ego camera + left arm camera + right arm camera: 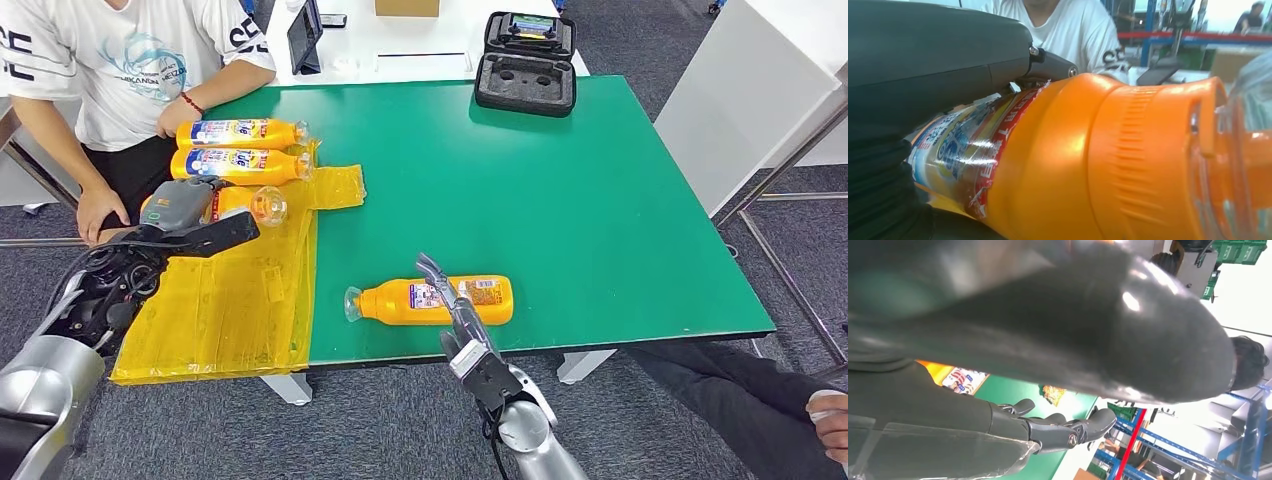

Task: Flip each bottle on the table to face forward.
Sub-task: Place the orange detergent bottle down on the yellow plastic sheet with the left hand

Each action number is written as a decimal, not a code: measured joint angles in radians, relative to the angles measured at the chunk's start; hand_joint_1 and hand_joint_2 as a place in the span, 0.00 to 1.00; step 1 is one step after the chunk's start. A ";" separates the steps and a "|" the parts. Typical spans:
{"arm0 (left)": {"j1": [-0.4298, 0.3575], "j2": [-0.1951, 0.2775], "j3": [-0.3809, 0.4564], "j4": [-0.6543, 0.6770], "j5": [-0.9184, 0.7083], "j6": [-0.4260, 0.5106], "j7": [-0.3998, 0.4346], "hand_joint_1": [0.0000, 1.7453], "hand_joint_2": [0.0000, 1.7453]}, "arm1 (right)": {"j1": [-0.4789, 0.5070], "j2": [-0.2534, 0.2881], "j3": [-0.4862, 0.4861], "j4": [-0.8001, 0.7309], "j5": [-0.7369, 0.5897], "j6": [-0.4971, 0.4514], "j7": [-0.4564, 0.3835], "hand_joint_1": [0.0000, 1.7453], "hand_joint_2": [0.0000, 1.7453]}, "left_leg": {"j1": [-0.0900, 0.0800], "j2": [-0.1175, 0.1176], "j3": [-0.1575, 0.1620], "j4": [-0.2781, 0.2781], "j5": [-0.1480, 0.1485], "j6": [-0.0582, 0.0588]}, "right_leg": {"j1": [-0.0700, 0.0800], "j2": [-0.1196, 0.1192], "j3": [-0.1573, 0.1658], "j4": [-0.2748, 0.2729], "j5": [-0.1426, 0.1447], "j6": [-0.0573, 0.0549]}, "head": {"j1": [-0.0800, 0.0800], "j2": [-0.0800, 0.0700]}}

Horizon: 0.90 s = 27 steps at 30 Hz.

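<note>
Several orange bottles lie on their sides. Two of them (240,133) (240,165) rest with blue-and-white labels up at the back of the yellow plastic sheet (240,310). My left hand (195,215) grips a third bottle (255,203) just in front of them; close up, that bottle (1088,160) lies under my fingers. A fourth bottle (400,300) lies near the front edge of the green table (600,220), cap to the left. My right hand (462,325) reaches over its middle with fingers (1058,427) stretched out and holds nothing; the bottle's label (960,380) peeks past it.
A person in a white T-shirt (130,70) sits at the table's back left, one hand (175,115) beside the far bottles. An open black case (527,65) stands at the back. Another person's leg (740,400) is at the lower right.
</note>
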 joint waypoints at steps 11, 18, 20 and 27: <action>-0.068 0.008 -0.052 0.100 -0.051 -0.110 0.012 1.00 1.00 | 0.000 -0.005 0.000 0.002 0.003 0.010 0.007 0.00 0.00 | 0.000 0.000 0.000 0.000 0.000 0.000 | 0.000 0.000 0.000 0.000 0.000 0.000 | 0.000 0.000; -0.070 0.008 -0.070 0.137 -0.049 -0.147 -0.002 0.98 1.00 | -0.001 -0.007 0.000 0.004 0.004 0.014 0.007 0.00 0.00 | 0.000 0.000 0.000 0.000 0.000 0.000 | 0.000 0.000 0.000 0.000 0.000 0.000 | 0.000 0.000; -0.068 0.008 -0.077 0.146 -0.050 -0.152 -0.008 0.98 1.00 | -0.002 -0.007 0.000 0.006 0.004 0.016 0.007 0.00 0.00 | 0.000 0.000 -0.001 0.000 0.000 0.000 | 0.000 0.000 0.000 0.000 0.000 0.000 | 0.000 0.000; -0.064 0.009 -0.089 0.166 -0.054 -0.163 -0.012 1.00 1.00 | -0.010 -0.009 0.000 0.017 -0.001 0.024 0.007 0.00 0.00 | 0.000 0.000 -0.001 0.000 0.000 0.000 | 0.000 0.000 0.000 0.000 0.000 0.000 | 0.000 0.000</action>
